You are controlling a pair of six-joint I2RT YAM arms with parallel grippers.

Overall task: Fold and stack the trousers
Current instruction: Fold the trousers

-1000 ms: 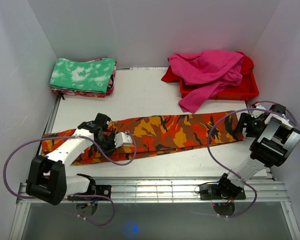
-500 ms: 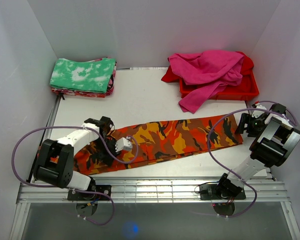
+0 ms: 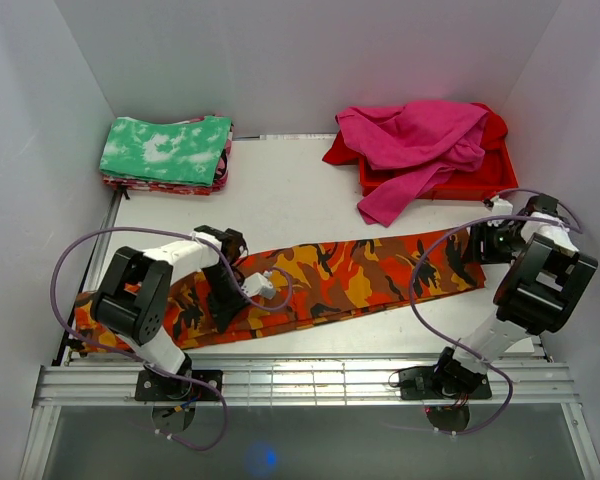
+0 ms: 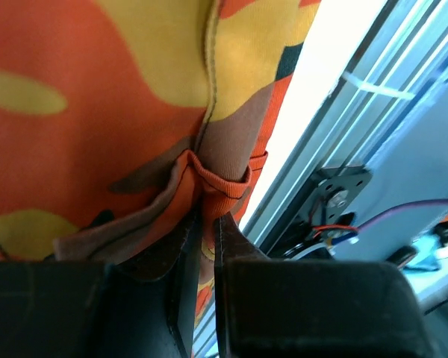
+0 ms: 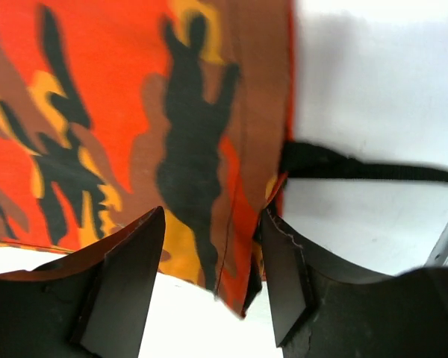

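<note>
While the camouflage trousers lie stretched along the table's near half, the left gripper pinches a bunched fold of them, and the right gripper straddles their right-hand end, fingers apart

The top view looks steeply down from above and behind the arms, far enough off to take in the whole tabletop. The left wrist view sits just behind the left pincer, very close to the trousers, facing the near rail. The right wrist view looks down past the right pincer, also close. Each shares one stretch of trousers with the top view: left-middle and right end.
</note>
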